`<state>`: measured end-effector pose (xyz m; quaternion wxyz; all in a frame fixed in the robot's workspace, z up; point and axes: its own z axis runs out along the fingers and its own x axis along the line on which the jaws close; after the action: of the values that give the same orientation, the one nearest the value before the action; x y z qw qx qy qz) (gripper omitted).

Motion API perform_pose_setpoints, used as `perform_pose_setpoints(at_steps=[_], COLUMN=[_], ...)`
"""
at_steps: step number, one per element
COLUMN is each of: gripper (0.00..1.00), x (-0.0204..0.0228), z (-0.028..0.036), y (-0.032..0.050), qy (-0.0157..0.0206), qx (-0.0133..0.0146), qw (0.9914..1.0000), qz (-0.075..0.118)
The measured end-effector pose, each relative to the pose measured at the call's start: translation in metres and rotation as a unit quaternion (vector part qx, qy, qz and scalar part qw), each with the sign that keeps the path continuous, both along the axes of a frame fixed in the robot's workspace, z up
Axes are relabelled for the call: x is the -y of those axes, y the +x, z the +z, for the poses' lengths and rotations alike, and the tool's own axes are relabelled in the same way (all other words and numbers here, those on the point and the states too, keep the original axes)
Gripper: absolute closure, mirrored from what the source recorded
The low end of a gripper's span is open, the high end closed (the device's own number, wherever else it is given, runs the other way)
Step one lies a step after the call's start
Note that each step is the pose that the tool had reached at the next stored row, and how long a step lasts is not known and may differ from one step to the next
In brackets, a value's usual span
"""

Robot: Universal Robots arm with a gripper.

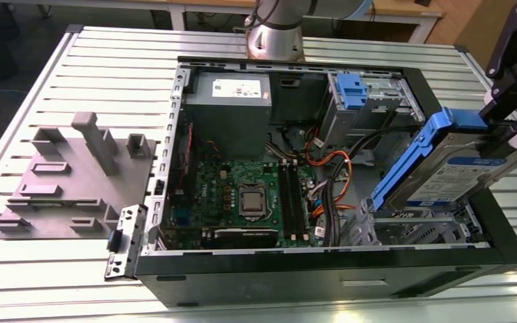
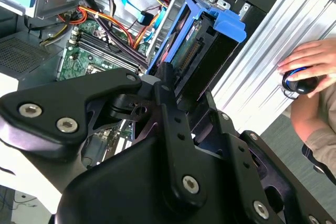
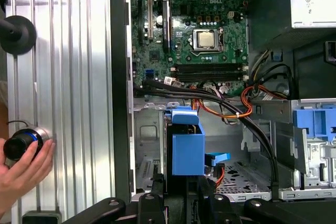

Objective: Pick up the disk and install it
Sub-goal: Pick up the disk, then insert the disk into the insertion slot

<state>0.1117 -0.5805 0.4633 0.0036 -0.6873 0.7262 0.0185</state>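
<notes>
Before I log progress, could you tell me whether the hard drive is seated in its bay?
Not seated: the hard drive hangs tilted over the drive cage, gripped by the claw.

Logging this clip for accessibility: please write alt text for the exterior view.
The black gripper holds the silver-grey rectangular disk with blue side rails, tilted, above the drive cage at the exterior view's right of an open black computer case. The case sits on a slatted aluminium table, beside a grey fixture.
</notes>
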Motion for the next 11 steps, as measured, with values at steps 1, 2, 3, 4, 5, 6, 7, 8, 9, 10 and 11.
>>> perform_pose_setpoints(at_steps=[1, 2, 3, 4, 5, 6, 7, 8, 9, 10, 11], gripper=[0.65, 0.65, 0.65, 0.65, 0.65, 0.65, 0.65, 0.65, 0.65, 0.65, 0.65], x=[0.0, 0.0, 0.0, 0.0, 0.0, 0.0, 0.0, 0.0, 0.0, 0.0, 0.0], z=[-0.0005, -0.0012, -0.0021, -0.0032, -0.0042, -0.0051, -0.0057, -0.0058, -0.0058, -0.006, -0.0061], y=[0.0001, 0.0002, 0.0003, 0.0004, 0.0005, 0.0005, 0.0006, 0.0006, 0.0007, 0.001, 0.0017], qy=[0.0001, 0.0001, 0.0, -0.0001, -0.0001, -0.0001, -0.0001, -0.0001, -0.0002, -0.0002, -0.0002], qx=[0.0, 0.0, -0.0001, -0.0003, -0.0005, -0.0007, -0.0008, -0.0008, -0.0008, -0.0009, -0.0011], qw=[1.0, 1.0, 1.0, 1.0, 1.0, 1.0, 1.0, 1.0, 1.0, 1.0, 1.0], qz=[0.0, 0.0, 0.0, 0.0, 0.0, 0.0, 0.0, 0.0, 0.0, 0.0, 0.0])
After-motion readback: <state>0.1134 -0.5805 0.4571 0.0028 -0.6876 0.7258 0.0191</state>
